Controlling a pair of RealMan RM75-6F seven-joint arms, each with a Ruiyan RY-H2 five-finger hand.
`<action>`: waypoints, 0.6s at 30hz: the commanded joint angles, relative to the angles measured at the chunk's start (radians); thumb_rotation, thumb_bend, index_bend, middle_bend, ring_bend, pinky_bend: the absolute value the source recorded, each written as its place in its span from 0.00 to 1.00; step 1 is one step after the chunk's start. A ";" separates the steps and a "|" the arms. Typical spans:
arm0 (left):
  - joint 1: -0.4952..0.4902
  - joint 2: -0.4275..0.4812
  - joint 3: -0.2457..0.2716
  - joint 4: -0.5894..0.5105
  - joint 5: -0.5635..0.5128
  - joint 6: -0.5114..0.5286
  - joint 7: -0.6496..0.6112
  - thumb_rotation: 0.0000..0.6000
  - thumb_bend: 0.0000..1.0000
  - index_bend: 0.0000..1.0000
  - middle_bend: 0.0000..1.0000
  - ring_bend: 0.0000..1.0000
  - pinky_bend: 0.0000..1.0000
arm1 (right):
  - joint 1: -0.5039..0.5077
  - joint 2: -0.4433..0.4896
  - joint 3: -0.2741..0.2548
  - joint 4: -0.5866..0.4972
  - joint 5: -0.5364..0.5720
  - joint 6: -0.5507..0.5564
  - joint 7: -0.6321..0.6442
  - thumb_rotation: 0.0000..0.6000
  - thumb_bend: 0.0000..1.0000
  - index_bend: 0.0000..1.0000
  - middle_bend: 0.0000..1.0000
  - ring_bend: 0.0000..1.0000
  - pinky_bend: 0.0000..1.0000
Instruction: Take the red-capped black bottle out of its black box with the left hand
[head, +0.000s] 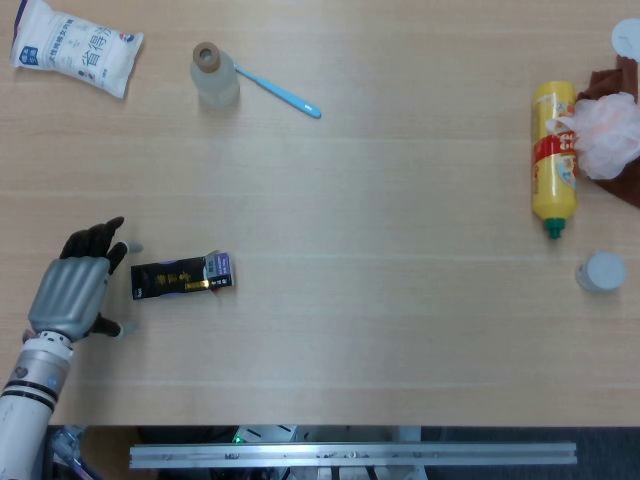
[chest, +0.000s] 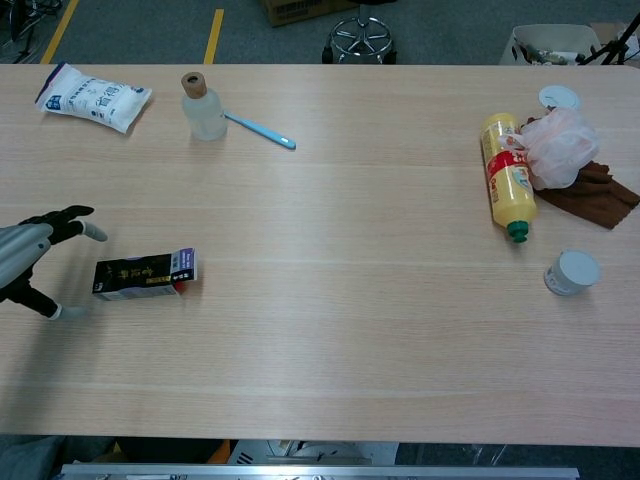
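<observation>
The black box (head: 181, 277) (chest: 145, 275) lies flat on its side near the table's left front, its opened flap end pointing right. The red-capped bottle is not visible; I cannot tell whether it sits inside. My left hand (head: 76, 287) (chest: 30, 258) hovers just left of the box, fingers spread apart and holding nothing, with a small gap between fingertips and the box's closed end. The right hand shows in neither view.
At the back left lie a white bag (head: 74, 45), a clear cork-topped bottle (head: 213, 75) and a blue toothbrush (head: 280, 92). At the right are a yellow squeeze bottle (head: 553, 158), a pink mesh puff on a brown cloth (head: 604, 133) and a small grey cup (head: 601, 271).
</observation>
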 joint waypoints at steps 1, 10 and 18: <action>-0.005 -0.005 -0.002 0.009 -0.009 -0.010 -0.008 1.00 0.02 0.20 0.00 0.00 0.06 | 0.000 -0.001 -0.001 0.000 -0.001 0.000 -0.001 1.00 0.08 0.17 0.16 0.09 0.23; -0.030 -0.040 -0.010 0.049 -0.045 -0.048 -0.010 1.00 0.02 0.20 0.00 0.00 0.06 | -0.002 -0.007 -0.003 0.011 0.006 -0.006 0.009 1.00 0.08 0.17 0.16 0.09 0.23; -0.045 -0.062 -0.020 0.083 -0.073 -0.067 -0.018 1.00 0.02 0.21 0.00 0.00 0.06 | -0.007 -0.012 -0.005 0.024 0.012 -0.006 0.024 1.00 0.08 0.17 0.16 0.09 0.23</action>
